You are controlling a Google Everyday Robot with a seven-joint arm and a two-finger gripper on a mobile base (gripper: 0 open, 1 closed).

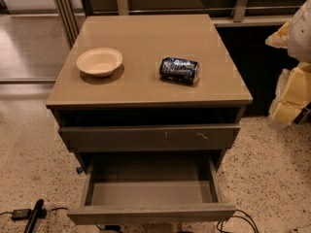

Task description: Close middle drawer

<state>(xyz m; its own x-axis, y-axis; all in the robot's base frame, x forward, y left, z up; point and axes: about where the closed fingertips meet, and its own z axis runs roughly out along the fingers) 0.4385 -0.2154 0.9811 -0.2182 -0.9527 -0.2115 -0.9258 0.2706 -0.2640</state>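
Gripper (pixel 290 98) at right edge, apart from the cabinet (pixel 141 33), opening cannot be told, middle drawer (pixel 151 212) pulled well out

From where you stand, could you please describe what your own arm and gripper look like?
My arm shows at the right edge as a rounded pale grey-white shell. Below it, the gripper, to the right of the cabinet, is built of blocky cream-yellow segments with a small dark part at its lower end. I see no cables or markings on either.
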